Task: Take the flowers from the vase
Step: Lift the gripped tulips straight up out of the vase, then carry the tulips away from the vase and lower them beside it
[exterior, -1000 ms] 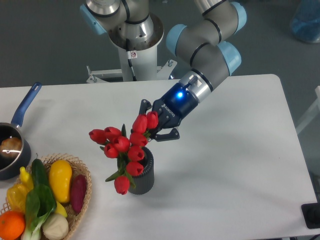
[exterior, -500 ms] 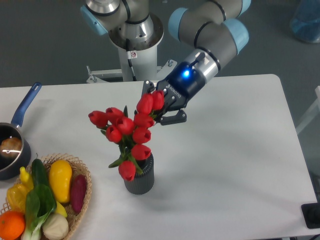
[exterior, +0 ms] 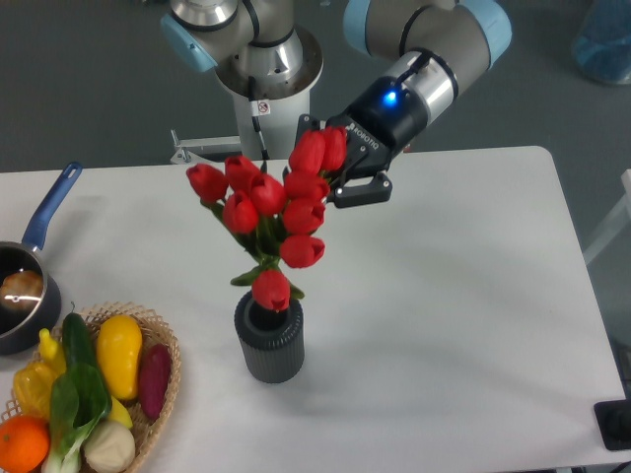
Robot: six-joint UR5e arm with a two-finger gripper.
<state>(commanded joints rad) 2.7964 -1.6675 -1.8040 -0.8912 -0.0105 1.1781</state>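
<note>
The white table (exterior: 444, 325) filled most of the view. Above its far middle the robot arm (exterior: 434, 44) reached down and left, a blue light glowing on its wrist. Its gripper (exterior: 330, 172) was closed on the flowers (exterior: 271, 212), the fingers clamped at the top right of the bunch. The red buds hung in the air, tilted, the lowest bud just above the mouth of the vase (exterior: 268, 340); whether any stem was in the vase could not be told. The vase stood upright near the table's near-left middle. At the near left corner sat a basket (exterior: 158, 414) of vegetables, and beyond it, at the left edge, a saucepan (exterior: 30, 296) with a blue handle.
</note>
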